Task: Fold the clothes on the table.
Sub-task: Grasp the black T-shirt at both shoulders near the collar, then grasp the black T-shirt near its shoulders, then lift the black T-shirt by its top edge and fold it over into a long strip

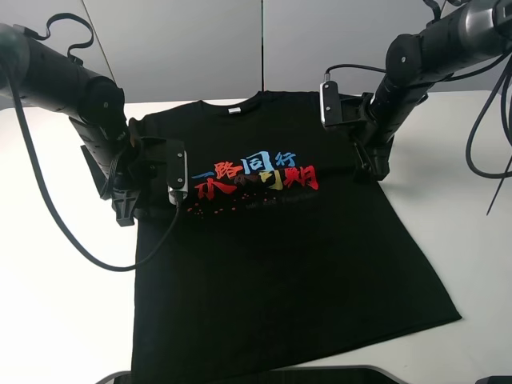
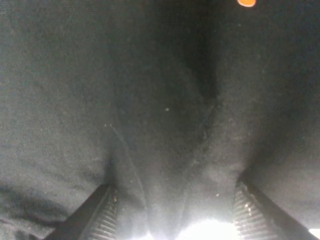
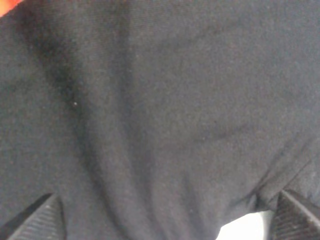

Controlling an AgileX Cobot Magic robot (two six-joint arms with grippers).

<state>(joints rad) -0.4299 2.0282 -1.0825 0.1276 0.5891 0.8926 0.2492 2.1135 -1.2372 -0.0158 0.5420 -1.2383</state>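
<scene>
The black T-shirt [image 1: 272,264] lies flat on the white table [image 1: 56,304], collar away from me, with red, blue and yellow characters [image 1: 256,176] across the chest. My left gripper [image 1: 126,206] is down on the shirt's left shoulder and sleeve edge. In the left wrist view [image 2: 175,220] its jaws stand apart with puckered black cloth [image 2: 165,125] between them. My right gripper [image 1: 376,166] is down on the right shoulder edge. In the right wrist view [image 3: 170,220] its jaws are wide apart over black cloth [image 3: 165,115], with a bit of white table [image 3: 245,227] showing.
Grey wall panels [image 1: 256,44] stand behind the table. Black cables [image 1: 72,240] hang from both arms over the tabletop. A dark object [image 1: 320,376] sits at the table's front edge below the shirt's hem.
</scene>
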